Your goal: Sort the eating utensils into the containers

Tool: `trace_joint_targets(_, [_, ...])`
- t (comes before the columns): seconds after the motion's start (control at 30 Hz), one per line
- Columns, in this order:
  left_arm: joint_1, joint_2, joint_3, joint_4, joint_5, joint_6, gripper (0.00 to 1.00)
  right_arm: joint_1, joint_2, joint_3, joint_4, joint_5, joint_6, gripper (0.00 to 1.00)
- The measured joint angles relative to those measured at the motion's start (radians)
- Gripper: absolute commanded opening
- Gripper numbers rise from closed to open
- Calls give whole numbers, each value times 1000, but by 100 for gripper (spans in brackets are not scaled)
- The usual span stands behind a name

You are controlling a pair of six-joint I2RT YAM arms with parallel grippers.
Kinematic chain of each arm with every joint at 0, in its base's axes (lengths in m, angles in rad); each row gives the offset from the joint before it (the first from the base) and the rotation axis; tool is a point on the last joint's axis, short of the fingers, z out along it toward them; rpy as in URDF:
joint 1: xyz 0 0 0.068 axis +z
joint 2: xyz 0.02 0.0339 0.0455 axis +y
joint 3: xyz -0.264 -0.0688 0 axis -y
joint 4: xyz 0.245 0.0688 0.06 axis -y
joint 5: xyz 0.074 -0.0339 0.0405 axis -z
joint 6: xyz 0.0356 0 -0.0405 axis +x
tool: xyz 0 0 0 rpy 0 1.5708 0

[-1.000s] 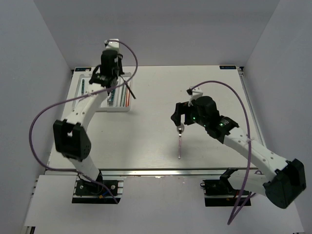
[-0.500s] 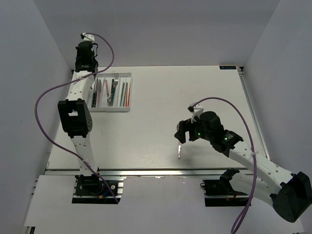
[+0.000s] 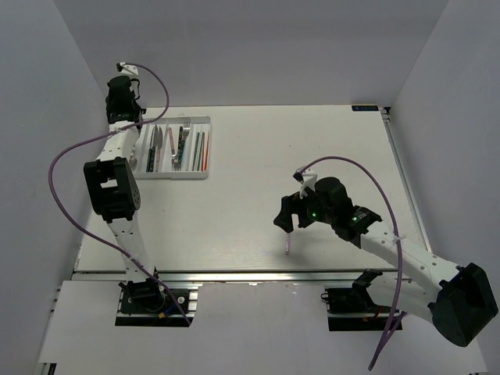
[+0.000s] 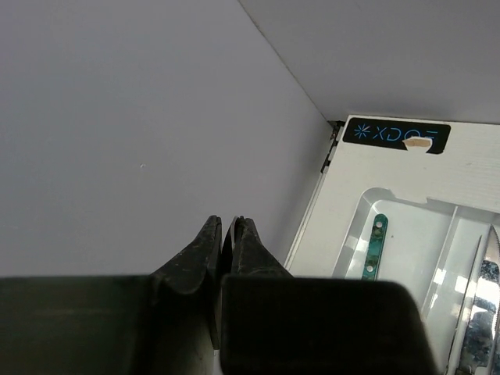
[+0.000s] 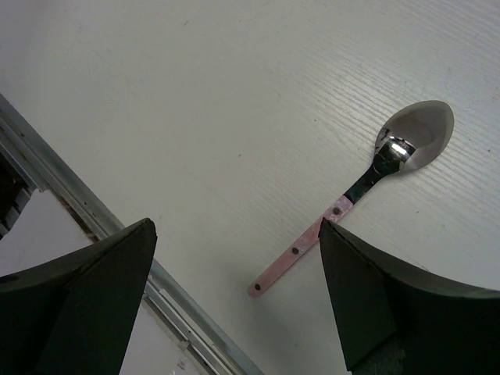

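A pink-handled spoon (image 5: 344,205) lies on the white table near its front edge; in the top view only its handle (image 3: 288,244) shows below my right gripper (image 3: 286,220). My right gripper (image 5: 234,228) is open wide and empty, hovering above the handle. The white cutlery tray (image 3: 168,176) stands at the far left and holds several forks, knives, teal-handled pieces and red-orange chopsticks (image 3: 205,148). My left gripper (image 3: 119,90) is shut and empty, raised past the tray's far-left corner by the wall. The left wrist view (image 4: 223,228) shows the tray's corner (image 4: 391,195) and a teal handle (image 4: 376,248).
Grey walls close in the table on the left, back and right. A metal rail (image 5: 94,211) runs along the table's near edge, close to the spoon. A black label (image 4: 397,134) marks the table's far-left corner.
My left gripper, which held a dark chopstick over the tray, has let it go and swung back to the far-left corner. My right gripper has moved from the spoon's bowl toward its handle.
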Motion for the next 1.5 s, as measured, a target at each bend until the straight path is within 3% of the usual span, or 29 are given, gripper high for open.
trace_joint_targets(0.43, [-2,-3,-163,63,24,120,5,0,47,-19,31,-48,-3,89])
trace_joint_targets(0.67, [-2,-19,-202,98,37,135,18,0,47,-24,39,-55,-3,89])
trace_joint_targets(0.9, [-2,-19,-202,96,58,105,46,0,47,-44,52,-58,-3,89])
trace_joint_targets(1.03, [-2,-19,-202,97,57,89,52,0,48,-48,52,-59,-3,89])
trace_joint_targets(1.27, [-2,-15,-195,92,53,49,54,0,66,-48,68,-63,-3,89])
trace_joint_targets(1.33, [-2,-15,-193,95,44,27,62,0,80,-48,77,-63,-3,89])
trace_joint_targets(1.37, [-2,-15,-190,93,38,4,87,0,90,-48,82,-61,-3,89])
trace_joint_targets(1.4, [-2,-16,-188,90,33,-18,97,0,100,-48,86,-54,-2,89])
trace_joint_targets(1.5, [-2,-35,-182,64,28,-114,98,0,143,-46,97,5,23,89])
